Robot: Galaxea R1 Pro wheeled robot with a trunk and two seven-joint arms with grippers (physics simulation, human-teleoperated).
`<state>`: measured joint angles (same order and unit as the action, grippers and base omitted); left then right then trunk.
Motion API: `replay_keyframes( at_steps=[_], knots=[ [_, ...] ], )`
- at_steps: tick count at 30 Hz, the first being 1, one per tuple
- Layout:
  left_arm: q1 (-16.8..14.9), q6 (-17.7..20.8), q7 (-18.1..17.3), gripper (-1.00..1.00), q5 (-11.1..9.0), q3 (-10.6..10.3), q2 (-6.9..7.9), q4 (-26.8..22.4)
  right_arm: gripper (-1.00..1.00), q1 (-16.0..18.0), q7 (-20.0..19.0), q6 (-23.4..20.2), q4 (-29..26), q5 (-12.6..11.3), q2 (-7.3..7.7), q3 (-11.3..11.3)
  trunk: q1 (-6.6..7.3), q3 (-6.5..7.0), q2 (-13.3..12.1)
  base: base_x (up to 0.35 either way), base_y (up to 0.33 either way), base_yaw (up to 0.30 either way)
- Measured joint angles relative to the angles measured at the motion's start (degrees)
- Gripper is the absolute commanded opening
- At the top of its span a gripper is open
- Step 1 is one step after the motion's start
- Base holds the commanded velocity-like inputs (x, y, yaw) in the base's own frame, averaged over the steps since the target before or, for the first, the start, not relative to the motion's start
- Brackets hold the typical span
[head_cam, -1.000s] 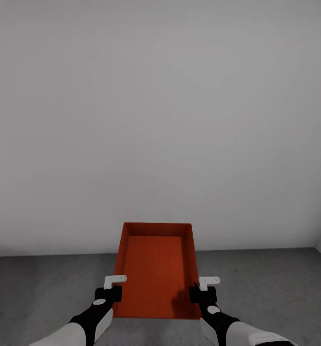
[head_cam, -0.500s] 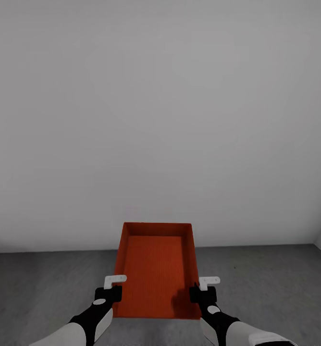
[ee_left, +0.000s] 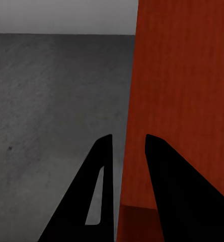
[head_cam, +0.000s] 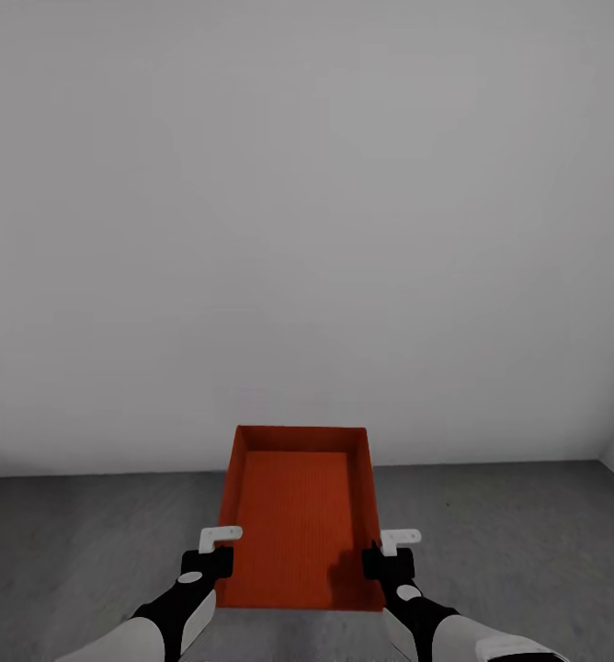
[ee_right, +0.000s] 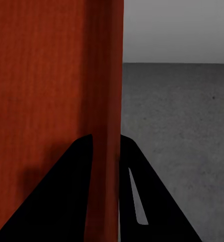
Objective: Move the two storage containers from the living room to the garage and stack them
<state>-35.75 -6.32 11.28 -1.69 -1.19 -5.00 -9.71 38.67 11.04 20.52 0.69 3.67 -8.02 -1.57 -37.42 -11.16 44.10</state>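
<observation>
Garage setting: pale grey wall [head_cam: 307, 211] takes up most of the head view, with the dark grey floor [head_cam: 86, 542] as a band from 8 to 4 o'clock. One orange-red storage container [head_cam: 298, 515] is held clear of the floor at 6 o'clock, open side up, empty, long axis running away from the robot. Left hand [head_cam: 217, 544] is closed on the container's left wall near the near corner; in the left wrist view the thin wall sits between the two dark fingers [ee_left: 104, 166], one inside, one outside. Right hand [head_cam: 392, 544] is likewise clamped over the right wall [ee_right: 107, 101], fingers [ee_right: 81, 166] either side of it. Step in hand, as I judge it: carry-in phase, container arrived in the garage, not yet set down. Next move calls for lowering both arms evenly, keeping the bin level, until the base meets the floor, then opening both hands together. Versus the earlier frames: the wall-floor line sits slightly higher and more floor shows; container and hands keep the same place in view, so the camera has shifted, consistent with the base rolling backward.
</observation>
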Motion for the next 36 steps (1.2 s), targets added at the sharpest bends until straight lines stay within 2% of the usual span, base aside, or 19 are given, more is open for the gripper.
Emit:
replay_keyframes(
  at_steps=[36],
  knots=[
    [0.0, 0.0, 0.0, -1.0, 0.0, 0.0, 0.0, -0.2, -1.0, 0.0, 0.0, 0.0, -0.2, 0.1, 0.01, 0.0, 0.0, -3.27, 0.0, 0.0, 0.0, 0.0]
  ],
)
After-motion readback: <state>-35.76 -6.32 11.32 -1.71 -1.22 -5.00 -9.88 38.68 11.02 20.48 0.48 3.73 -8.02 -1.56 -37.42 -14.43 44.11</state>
